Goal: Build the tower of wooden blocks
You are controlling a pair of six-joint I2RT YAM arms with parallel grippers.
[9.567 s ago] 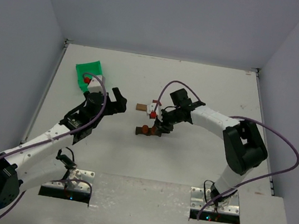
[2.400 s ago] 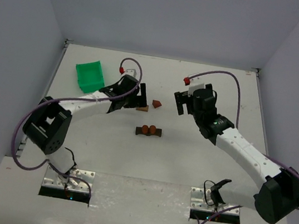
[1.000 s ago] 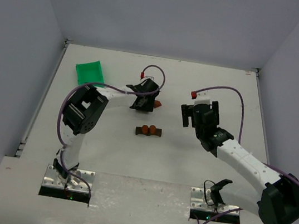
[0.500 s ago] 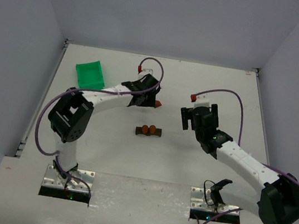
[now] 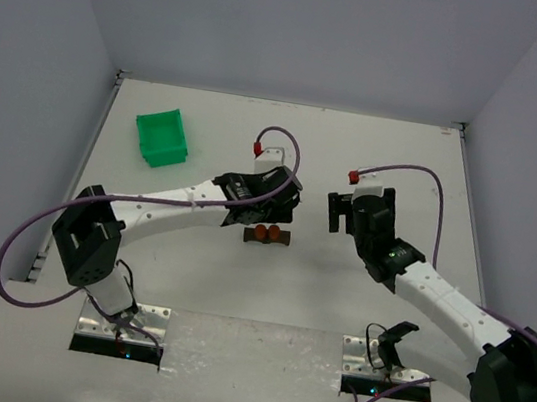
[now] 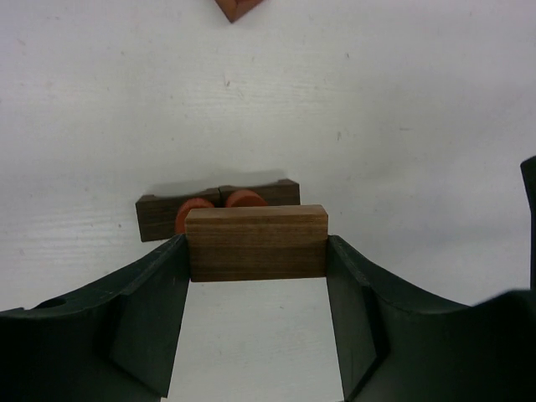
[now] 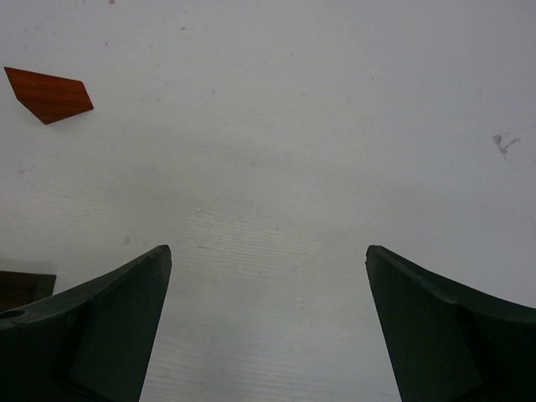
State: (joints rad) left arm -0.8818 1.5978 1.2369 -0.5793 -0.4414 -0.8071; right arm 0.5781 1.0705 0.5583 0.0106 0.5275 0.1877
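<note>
My left gripper (image 6: 255,253) is shut on a light brown rectangular wood block (image 6: 255,243), gripped by its two ends. Just beyond it lies the dark brown plank (image 6: 159,216) with two reddish-orange rounded pieces (image 6: 244,199) on top. In the top view the left gripper (image 5: 268,215) hangs right at the plank and its rounded pieces (image 5: 267,233). A reddish-orange pointed piece (image 6: 237,7) lies farther back on the table. My right gripper (image 7: 268,251) is open and holds nothing; it hovers to the right of the plank (image 5: 346,213), and the pointed piece (image 7: 48,94) shows at its upper left.
A green plastic bin (image 5: 162,137) stands at the back left. The table is white and walled at the back and on both sides. The left arm stretches diagonally from its base toward the middle.
The left gripper has come forward from beside the pointed piece to just over the plank, carrying the brown block. The right gripper has moved away to the right and opened.
</note>
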